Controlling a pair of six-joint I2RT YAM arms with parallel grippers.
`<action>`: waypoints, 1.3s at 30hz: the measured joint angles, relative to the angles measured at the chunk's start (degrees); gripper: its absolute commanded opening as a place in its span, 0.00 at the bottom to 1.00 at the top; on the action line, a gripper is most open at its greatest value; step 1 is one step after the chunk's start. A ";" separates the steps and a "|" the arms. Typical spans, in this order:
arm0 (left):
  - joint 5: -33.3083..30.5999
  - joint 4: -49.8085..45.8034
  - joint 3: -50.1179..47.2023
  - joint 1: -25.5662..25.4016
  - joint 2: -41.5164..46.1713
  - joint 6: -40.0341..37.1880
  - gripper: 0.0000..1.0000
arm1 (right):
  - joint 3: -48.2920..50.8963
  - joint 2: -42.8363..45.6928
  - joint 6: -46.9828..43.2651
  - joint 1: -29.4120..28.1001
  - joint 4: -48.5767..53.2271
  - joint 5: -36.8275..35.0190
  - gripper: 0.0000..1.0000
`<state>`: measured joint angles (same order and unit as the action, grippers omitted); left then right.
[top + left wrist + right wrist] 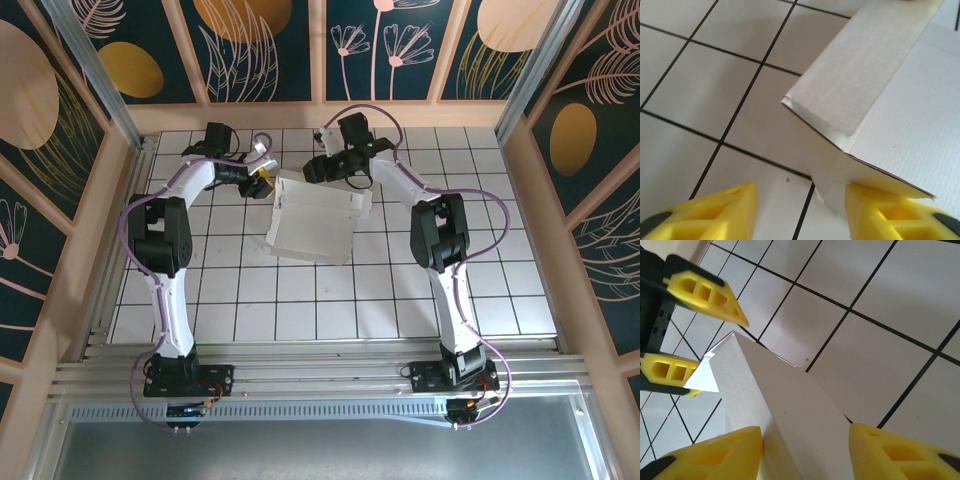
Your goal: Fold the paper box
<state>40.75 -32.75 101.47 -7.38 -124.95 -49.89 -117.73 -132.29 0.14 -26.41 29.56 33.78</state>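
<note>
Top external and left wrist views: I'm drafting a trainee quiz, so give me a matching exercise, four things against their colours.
Things:
1. paper box
2. left gripper fingers
3. table
4. back wall

Colours:
a. yellow
b. dark teal with plant patterns
c. plain white
d. white tiles, dark lines

Pairs: 1-c, 2-a, 3-d, 4-b.
</note>
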 measured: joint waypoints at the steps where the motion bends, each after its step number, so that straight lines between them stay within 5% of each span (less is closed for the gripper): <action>1: 0.90 -0.24 0.37 0.00 -0.37 0.24 0.45 | 0.00 0.00 0.00 0.02 0.02 0.00 0.50; 23: 12.70 -3.89 5.81 -2.91 -4.81 5.64 0.40 | -0.90 -1.42 0.02 -0.22 0.55 -1.86 0.47; 30: 11.45 -2.82 4.61 -6.14 -4.76 8.15 0.42 | 0.52 -2.16 0.00 -1.62 1.09 -2.54 0.49; 39: 10.38 10.71 -8.09 -6.05 0.79 22.36 0.45 | 11.56 5.53 -2.34 0.87 -2.27 -8.00 0.61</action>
<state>51.13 -22.04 93.38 -13.43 -124.16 -27.53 -106.17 -126.76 -2.20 -25.54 27.29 25.78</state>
